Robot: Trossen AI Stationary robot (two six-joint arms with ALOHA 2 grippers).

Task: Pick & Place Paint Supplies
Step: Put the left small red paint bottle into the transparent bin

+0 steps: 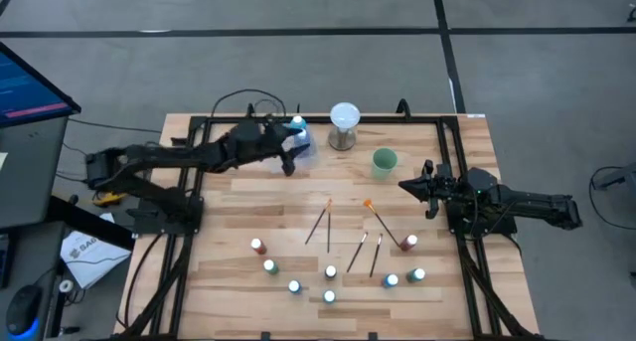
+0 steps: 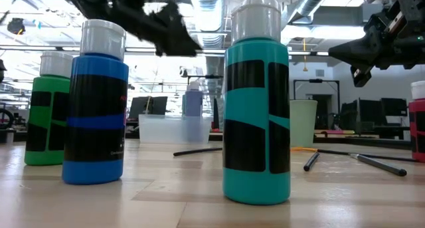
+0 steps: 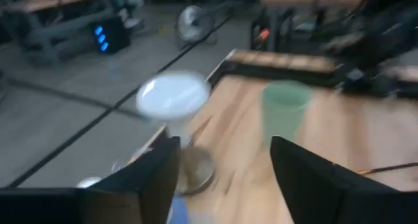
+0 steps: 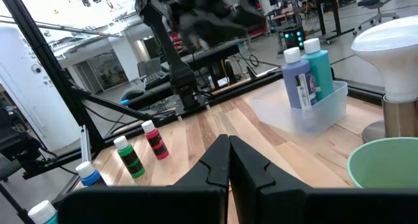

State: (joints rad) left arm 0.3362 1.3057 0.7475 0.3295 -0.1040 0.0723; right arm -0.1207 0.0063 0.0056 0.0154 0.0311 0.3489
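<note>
high view shows the left gripper out over the far side of the table, right at the clear bin, with nothing between its fingers, which stand apart in the left wrist view; two paint bottles, one purple and one teal, stand upright inside that bin, beside the white globe on its metal base; the green cup sits just right of the globe; the right gripper waits at the right edge, fingers pressed together, holding nothing; five brushes lie scattered mid-table, some crossing; near me a loose row of capped bottles stands upright, reds at either end, blue and green ones between; from the low view a teal bottle and a blue bottle loom closest, a green one behind to the left.
</note>
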